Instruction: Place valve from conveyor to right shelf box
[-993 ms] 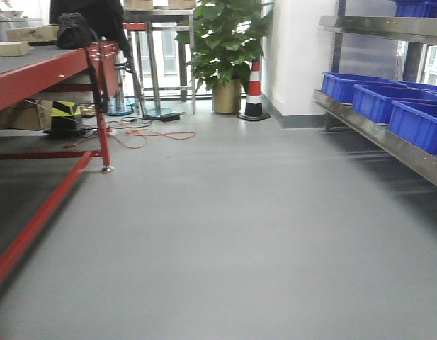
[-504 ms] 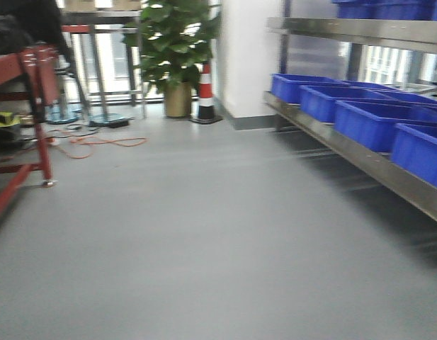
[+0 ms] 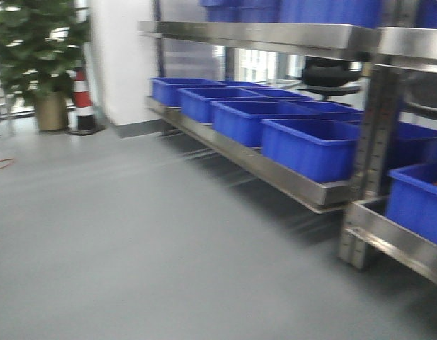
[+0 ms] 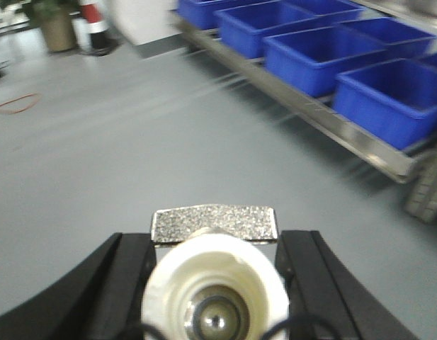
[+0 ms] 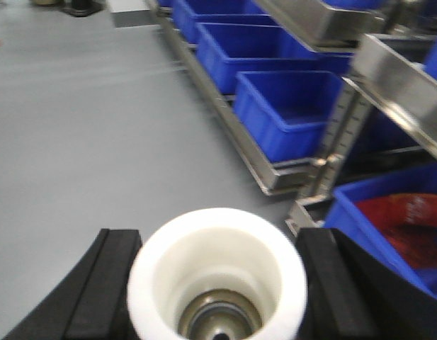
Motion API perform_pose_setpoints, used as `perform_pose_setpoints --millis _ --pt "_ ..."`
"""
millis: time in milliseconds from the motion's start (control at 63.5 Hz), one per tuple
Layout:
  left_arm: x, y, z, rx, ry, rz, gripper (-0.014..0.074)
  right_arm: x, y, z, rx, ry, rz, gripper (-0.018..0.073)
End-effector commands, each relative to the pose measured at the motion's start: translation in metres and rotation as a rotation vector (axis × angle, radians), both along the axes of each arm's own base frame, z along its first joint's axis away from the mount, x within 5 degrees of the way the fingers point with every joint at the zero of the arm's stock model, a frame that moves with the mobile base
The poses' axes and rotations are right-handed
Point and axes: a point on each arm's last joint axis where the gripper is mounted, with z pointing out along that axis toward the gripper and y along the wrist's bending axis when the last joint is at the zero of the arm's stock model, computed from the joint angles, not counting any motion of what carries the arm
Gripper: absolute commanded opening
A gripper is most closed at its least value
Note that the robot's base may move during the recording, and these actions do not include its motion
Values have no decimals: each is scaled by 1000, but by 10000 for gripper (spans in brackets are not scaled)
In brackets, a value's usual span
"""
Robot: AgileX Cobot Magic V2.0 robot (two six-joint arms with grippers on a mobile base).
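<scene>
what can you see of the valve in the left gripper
The valve is seen end-on: a round white plastic-looking cap with a shiny metal centre, and behind it a silvery, grainy flat-faced block. It sits clamped between the black fingers of the left gripper, above the grey floor; the rest is hidden.

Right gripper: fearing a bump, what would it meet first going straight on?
The right gripper would likely meet bare floor first, a blue shelf box just beside that line; depth unclear.
</scene>
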Motion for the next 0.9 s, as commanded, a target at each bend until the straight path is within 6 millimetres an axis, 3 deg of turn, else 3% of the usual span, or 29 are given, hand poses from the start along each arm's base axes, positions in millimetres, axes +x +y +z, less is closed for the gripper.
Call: perform_pose_setpoints --millis 0,882 --pt "-4 -2 11 -10 -79 -5 -111 -3 -2 13 7 -100 -11 -154" --pt "-4 -2 11 -10 -79 -5 -111 -3 -2 13 7 -100 -11 -154"
